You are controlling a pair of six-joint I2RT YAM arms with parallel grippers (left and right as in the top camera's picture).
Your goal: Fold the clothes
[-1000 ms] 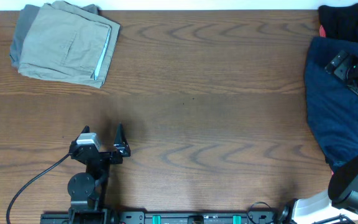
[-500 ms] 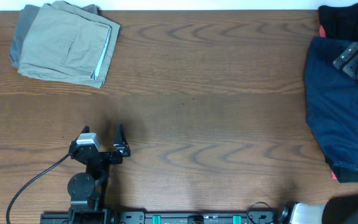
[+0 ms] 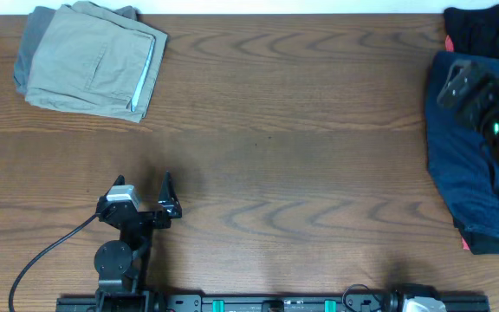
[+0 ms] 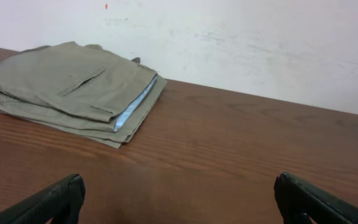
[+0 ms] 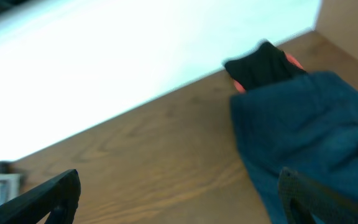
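Folded pale khaki shorts (image 3: 93,61) with a back pocket lie at the far left of the table on a grey garment (image 3: 24,54); the khaki shorts also show in the left wrist view (image 4: 73,87). A navy-blue garment (image 3: 462,173) lies spread at the right edge, also in the right wrist view (image 5: 309,124). A black garment (image 3: 479,30) lies behind it, seen too in the right wrist view (image 5: 260,65). My left gripper (image 3: 168,198) is open and empty near the front left (image 4: 179,199). My right gripper (image 3: 457,85) is blurred above the navy garment, open and empty (image 5: 179,199).
A white wall runs along the table's far edge (image 4: 241,43). A bit of red or pink cloth (image 3: 467,245) peeks out under the navy garment's near end. A black cable (image 3: 42,260) trails from the left arm's wrist.
My right arm has swung over the navy garment, its gripper rising; it is motion-blurred. The left arm and the clothes have not moved.
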